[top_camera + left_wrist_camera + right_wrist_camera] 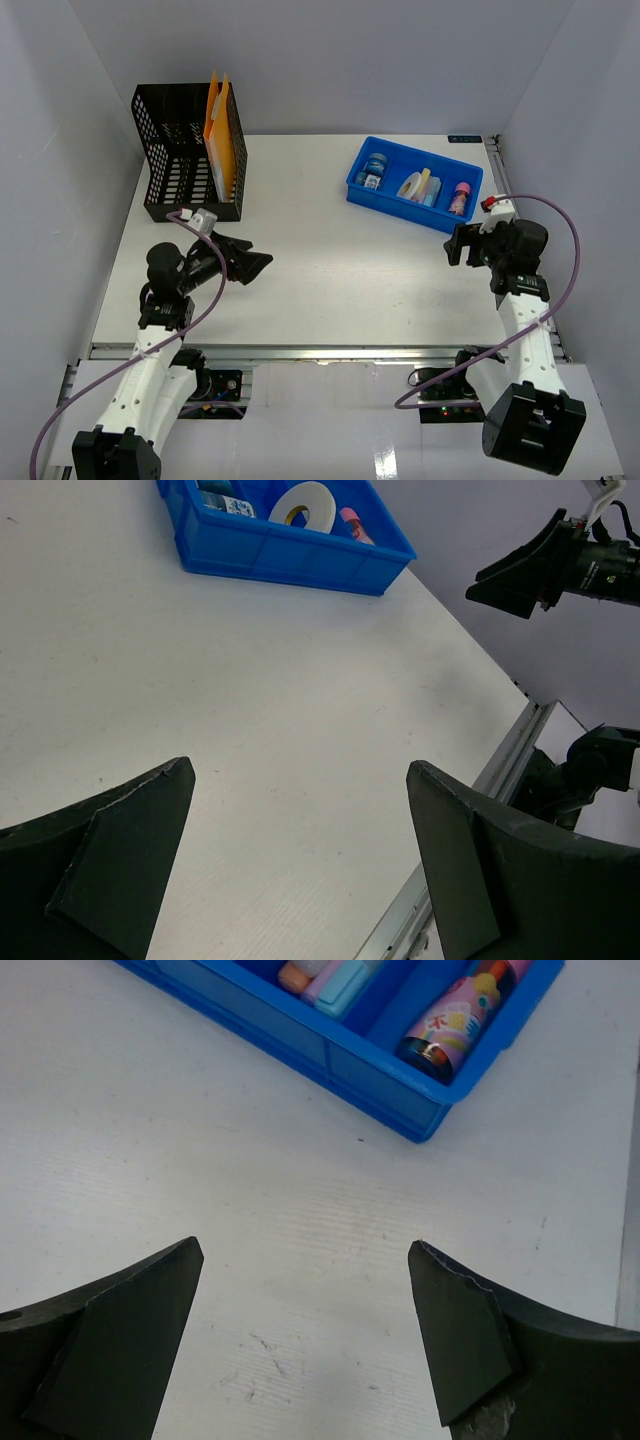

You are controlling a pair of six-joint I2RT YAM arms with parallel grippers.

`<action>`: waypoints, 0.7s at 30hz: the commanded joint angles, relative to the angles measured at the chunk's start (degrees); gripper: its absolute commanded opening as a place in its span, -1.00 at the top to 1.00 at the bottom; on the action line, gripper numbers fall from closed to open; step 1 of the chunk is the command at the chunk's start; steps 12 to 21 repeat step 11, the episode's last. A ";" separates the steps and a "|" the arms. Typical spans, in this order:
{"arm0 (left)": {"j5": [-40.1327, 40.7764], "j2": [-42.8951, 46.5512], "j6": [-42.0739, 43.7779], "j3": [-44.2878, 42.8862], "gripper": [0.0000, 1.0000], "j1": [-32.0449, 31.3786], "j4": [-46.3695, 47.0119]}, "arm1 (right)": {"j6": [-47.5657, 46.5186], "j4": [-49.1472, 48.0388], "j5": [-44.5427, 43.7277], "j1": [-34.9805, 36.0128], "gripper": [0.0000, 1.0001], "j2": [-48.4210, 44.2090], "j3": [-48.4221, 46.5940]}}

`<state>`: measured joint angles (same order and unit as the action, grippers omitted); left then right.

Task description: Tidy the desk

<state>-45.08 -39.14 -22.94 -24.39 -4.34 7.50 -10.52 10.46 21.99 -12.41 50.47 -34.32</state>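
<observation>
The desk is a large white tabletop with an aluminium rail along its near edge. My left gripper is open and empty above the desk's left side; its view shows bare desk between the fingers. My right gripper is open and empty at the right, just in front of the blue tray. In the right wrist view the gripper hangs over bare desk near the tray's corner.
The blue tray holds a tape roll, a pink tube and small items. A black mesh file holder with orange folders stands at the back left. White walls enclose three sides.
</observation>
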 commanded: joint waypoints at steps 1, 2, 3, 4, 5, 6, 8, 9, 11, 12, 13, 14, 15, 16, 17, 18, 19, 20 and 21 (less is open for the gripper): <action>1.88 0.76 2.23 -2.22 -0.96 -0.40 -1.50 | 0.80 -2.66 -4.06 -2.19 -0.80 -3.99 0.28; 1.97 0.74 2.37 -2.25 -0.96 -0.40 -1.70 | 0.90 -2.68 -3.81 -2.44 -0.80 -4.41 0.40; 2.17 0.79 2.56 -2.26 -0.96 -0.40 -1.86 | 0.92 -2.69 -3.24 -2.60 -0.80 -4.68 0.52; 2.51 0.92 2.77 -2.31 -0.96 -0.40 -2.03 | 0.88 -2.60 -2.56 -2.78 -0.80 -4.90 0.61; 2.79 1.03 2.98 -2.35 -0.96 -0.40 -2.21 | 0.85 -2.57 -2.14 -2.93 -0.80 -5.04 0.65; 2.99 1.11 3.17 -2.39 -0.96 -0.40 -2.41 | 0.85 -2.60 -2.14 -3.04 -0.80 -5.08 0.61; 3.42 1.24 3.67 -2.49 -0.96 -0.40 -2.90 | 0.85 -2.64 -2.46 -3.27 -0.80 -5.05 0.51; 3.63 1.29 3.88 -2.51 -0.96 -0.40 -3.11 | 1.05 -2.64 -2.40 -3.42 -0.80 -5.05 0.51; 4.01 1.38 4.20 -2.51 -0.96 -0.40 -3.43 | 1.72 -2.57 -1.66 -3.74 -0.80 -5.15 0.57; 4.01 1.38 4.20 -2.51 -0.96 -0.40 -3.43 | 1.72 -2.57 -1.66 -3.74 -0.80 -5.15 0.57; 4.01 1.38 4.20 -2.51 -0.96 -0.40 -3.43 | 1.72 -2.57 -1.66 -3.74 -0.80 -5.15 0.57; 4.01 1.38 4.20 -2.51 -0.96 -0.40 -3.43 | 1.72 -2.57 -1.66 -3.74 -0.80 -5.15 0.57; 4.01 1.38 4.20 -2.51 -0.96 -0.40 -3.43 | 1.72 -2.57 -1.66 -3.74 -0.80 -5.15 0.57; 4.01 1.38 4.20 -2.51 -0.96 -0.40 -3.43 | 1.72 -2.57 -1.66 -3.74 -0.80 -5.15 0.57; 4.01 1.38 4.20 -2.51 -0.96 -0.40 -3.43 | 1.72 -2.57 -1.66 -3.74 -0.80 -5.15 0.57; 4.01 1.38 4.20 -2.51 -0.96 -0.40 -3.43 | 1.72 -2.57 -1.66 -3.74 -0.80 -5.15 0.57; 4.01 1.38 4.20 -2.51 -0.96 -0.40 -3.43 | 1.72 -2.57 -1.66 -3.74 -0.80 -5.15 0.57; 4.01 1.38 4.20 -2.51 -0.96 -0.40 -3.43 | 1.72 -2.57 -1.66 -3.74 -0.80 -5.15 0.57; 4.01 1.38 4.20 -2.51 -0.96 -0.40 -3.43 | 1.72 -2.57 -1.66 -3.74 -0.80 -5.15 0.57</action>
